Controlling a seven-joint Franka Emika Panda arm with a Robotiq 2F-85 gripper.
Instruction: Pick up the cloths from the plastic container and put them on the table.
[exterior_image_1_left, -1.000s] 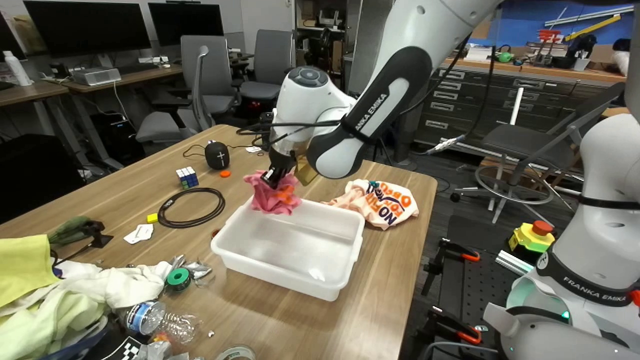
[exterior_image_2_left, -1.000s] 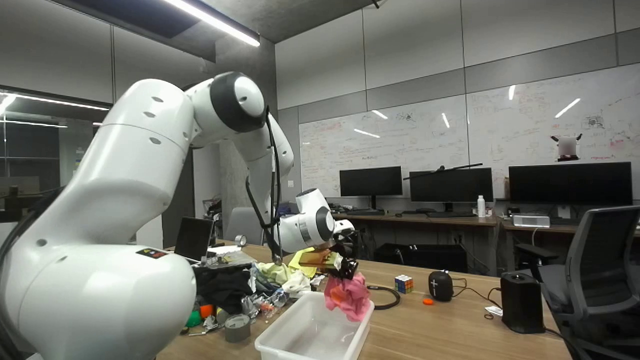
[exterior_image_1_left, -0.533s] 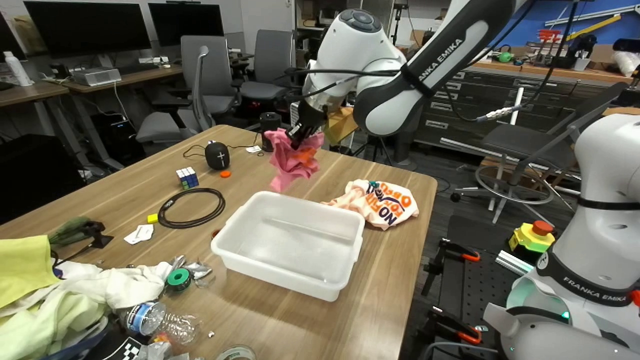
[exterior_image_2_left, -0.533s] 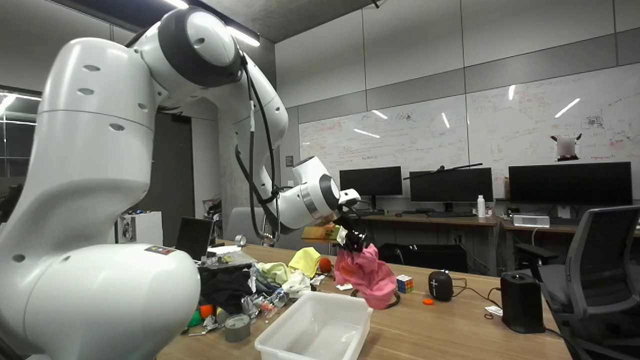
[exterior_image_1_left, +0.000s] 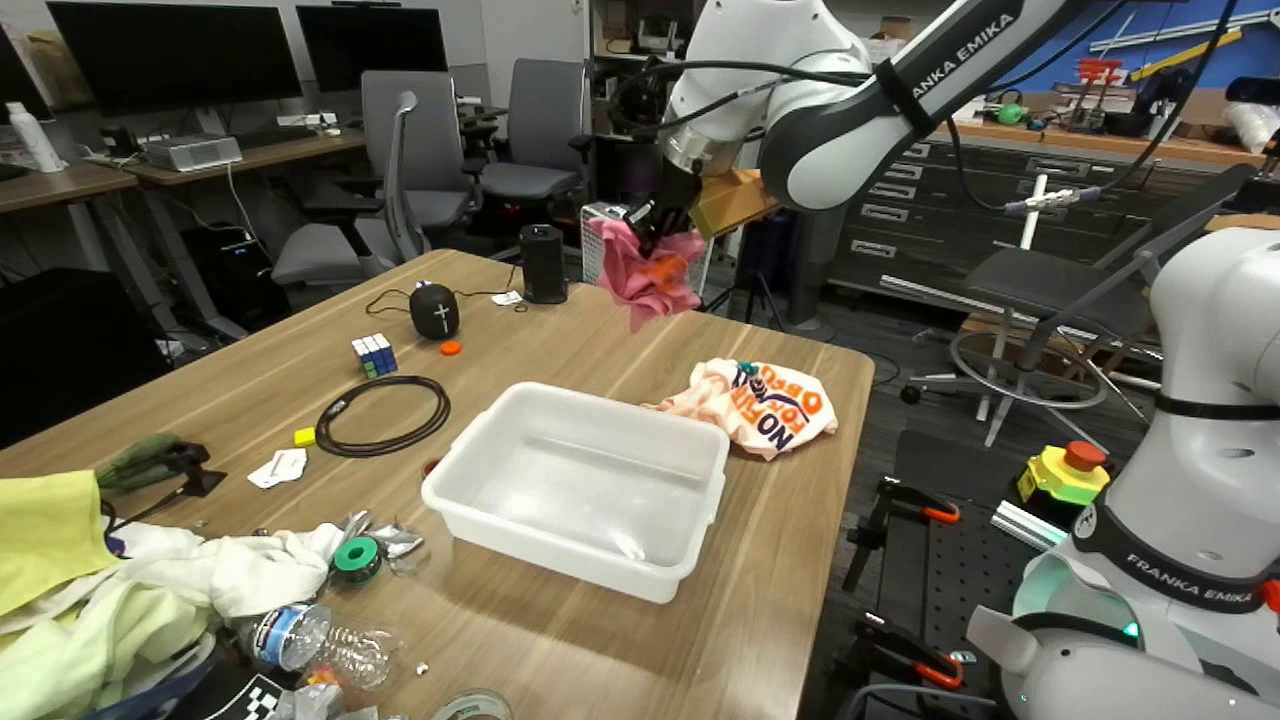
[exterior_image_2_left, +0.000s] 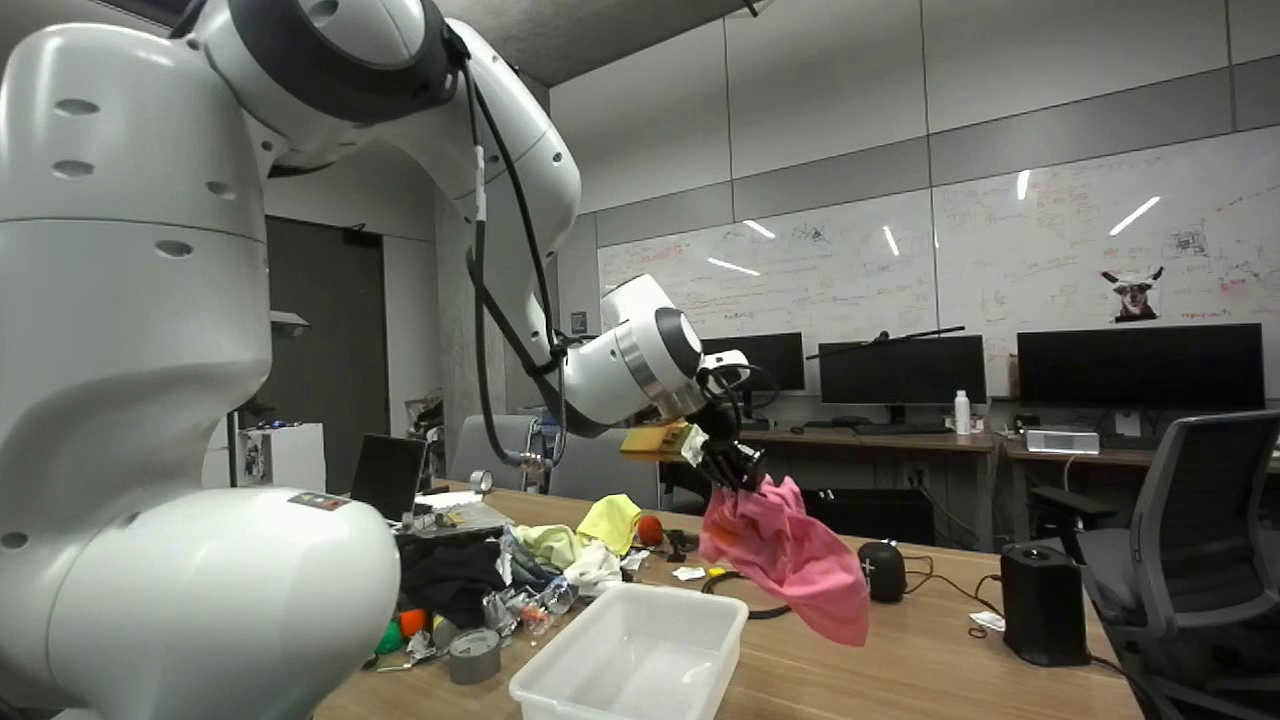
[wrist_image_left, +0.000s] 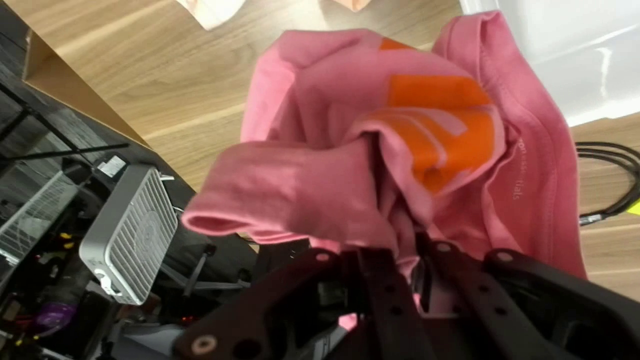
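A black pincer (wrist_image_left: 404, 255) clamps onto an orange-printed pink T-shirt (exterior_image_2_left: 790, 560), which hangs in the air beneath it. Below the pincer and to one side, a white plastic tub (exterior_image_1_left: 560, 555) sits on a wood-grain bench (exterior_image_1_left: 745, 570); near the tub, also below the pincer, lies a lettered peach cloth (exterior_image_1_left: 755, 400).
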